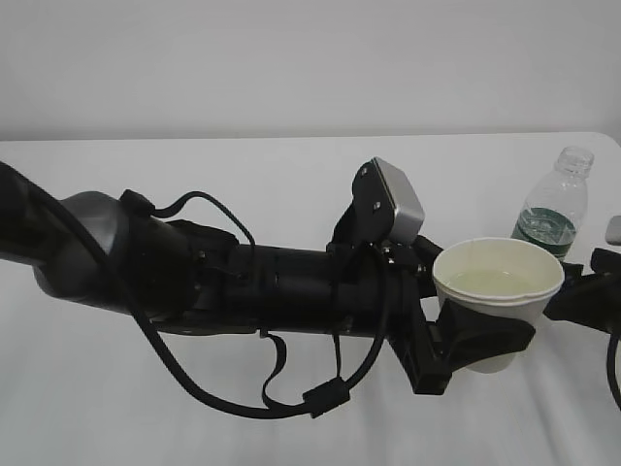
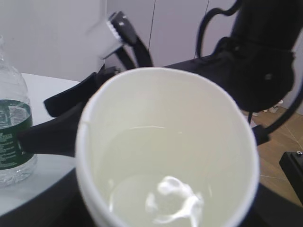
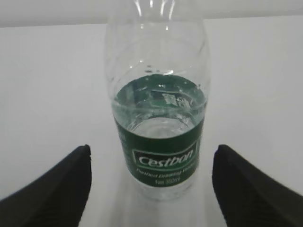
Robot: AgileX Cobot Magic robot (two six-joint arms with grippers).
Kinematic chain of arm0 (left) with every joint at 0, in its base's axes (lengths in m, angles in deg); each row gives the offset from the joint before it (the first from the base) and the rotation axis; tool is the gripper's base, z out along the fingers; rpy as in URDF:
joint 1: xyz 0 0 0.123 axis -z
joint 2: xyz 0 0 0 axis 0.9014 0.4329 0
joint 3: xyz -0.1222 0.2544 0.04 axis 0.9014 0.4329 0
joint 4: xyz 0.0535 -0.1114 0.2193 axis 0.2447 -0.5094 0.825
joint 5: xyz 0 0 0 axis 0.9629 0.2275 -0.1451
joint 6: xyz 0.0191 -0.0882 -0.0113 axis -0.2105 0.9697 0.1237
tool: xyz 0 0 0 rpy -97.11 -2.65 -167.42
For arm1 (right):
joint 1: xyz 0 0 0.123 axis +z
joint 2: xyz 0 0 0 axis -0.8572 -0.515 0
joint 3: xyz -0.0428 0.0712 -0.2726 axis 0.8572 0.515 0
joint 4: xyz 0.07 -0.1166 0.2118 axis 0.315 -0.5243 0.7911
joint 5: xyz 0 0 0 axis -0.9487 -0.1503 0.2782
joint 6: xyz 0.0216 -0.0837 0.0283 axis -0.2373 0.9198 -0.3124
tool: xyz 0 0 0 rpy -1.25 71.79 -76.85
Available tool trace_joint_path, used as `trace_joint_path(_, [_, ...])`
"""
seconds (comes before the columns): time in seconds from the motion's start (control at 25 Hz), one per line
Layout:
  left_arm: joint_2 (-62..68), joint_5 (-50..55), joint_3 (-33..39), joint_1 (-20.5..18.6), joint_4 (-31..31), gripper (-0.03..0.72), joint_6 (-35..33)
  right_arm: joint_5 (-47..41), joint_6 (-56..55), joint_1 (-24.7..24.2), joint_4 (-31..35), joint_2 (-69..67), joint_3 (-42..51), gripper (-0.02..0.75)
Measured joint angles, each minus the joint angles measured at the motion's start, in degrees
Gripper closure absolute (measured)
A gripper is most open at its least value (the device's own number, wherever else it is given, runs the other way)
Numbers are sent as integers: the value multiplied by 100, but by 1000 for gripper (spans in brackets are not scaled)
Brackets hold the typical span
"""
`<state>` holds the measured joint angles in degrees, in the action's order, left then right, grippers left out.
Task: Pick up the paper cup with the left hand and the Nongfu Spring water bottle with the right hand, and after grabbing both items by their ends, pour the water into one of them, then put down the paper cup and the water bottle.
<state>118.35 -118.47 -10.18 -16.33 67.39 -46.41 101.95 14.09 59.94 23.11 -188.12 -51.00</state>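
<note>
- Your left hand [image 1: 475, 340] held the cup [image 1: 497, 296], fingers clamped on it, water [image 2: 161, 189] inside.
- Your right fingers [image 3: 47, 194] stood apart, flanking the bottle [image 3: 158, 118] upright on the table [image 1: 291, 194].

White table [image 1: 243, 194] w/ water bottle [image 1: 553, 206] standing upright near its right edge.

Paper cup [image 1: 498, 291]: white, tapered, rolled rim, upright, w/ clear water [image 1: 495, 282] inside, approx. half full. Water bottle [image 1: 553, 209]: clear ribbed plastic, dark green label, no cap, upright on desk [image 1: 291, 175] behind-right of cup, apart from it; water up to around top of label.
</note>
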Motion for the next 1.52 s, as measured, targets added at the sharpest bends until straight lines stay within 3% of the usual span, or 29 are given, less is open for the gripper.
trace_joint_path(0.4, [0,0,0,0,-139,217,0,0,10,0,-35,1557,1197,148])
trace_joint_path(1.04, [0,-292,0,-28,-878,217,0,0,21,0,-307,2712,1591,153])
trace_joint_path(1.52, [0,-281,0,-786,-913,217,0,0,183,0,-320,2712,1595,153])
